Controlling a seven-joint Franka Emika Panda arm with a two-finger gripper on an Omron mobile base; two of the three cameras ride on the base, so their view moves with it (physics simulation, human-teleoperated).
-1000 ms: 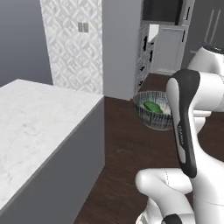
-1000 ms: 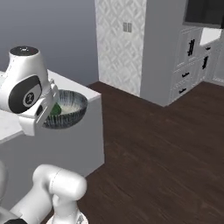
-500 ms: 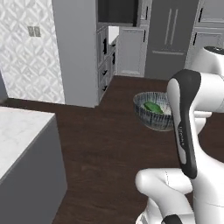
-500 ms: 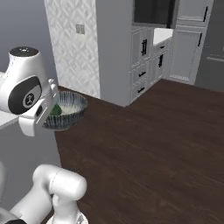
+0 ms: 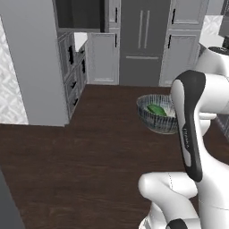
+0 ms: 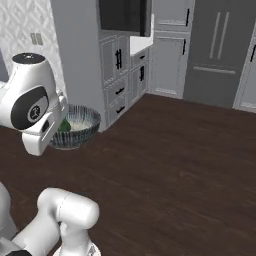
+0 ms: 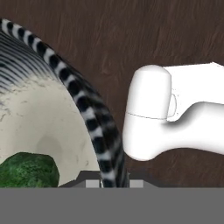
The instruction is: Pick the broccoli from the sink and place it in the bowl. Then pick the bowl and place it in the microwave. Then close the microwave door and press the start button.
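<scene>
The bowl [image 5: 157, 117], striped dark outside and pale speckled inside, hangs in the air over the dark wood floor, in front of my arm. The broccoli [image 5: 156, 109] lies inside it as a small green lump. My gripper [image 7: 112, 183] is shut on the bowl's rim [image 7: 94, 127], and the broccoli [image 7: 28, 170] sits just inside the bowl to the left of the grip. From the right side, the bowl [image 6: 80, 127] pokes out beside my white hand, with the broccoli [image 6: 64, 126] against the near wall. The sink is out of view.
A tall grey cabinet column [image 5: 40, 67] with drawers and a dark built-in appliance [image 6: 125, 15] at its top stands ahead to the left; I cannot tell whether that is the microwave. A grey fridge [image 5: 143, 40] stands at the back. Open wood floor [image 6: 175, 160] lies between.
The whole picture has swung: the base has turned, so the white counter slid out on the left and the cabinets and fridge came in. The bowl stays in the same grip.
</scene>
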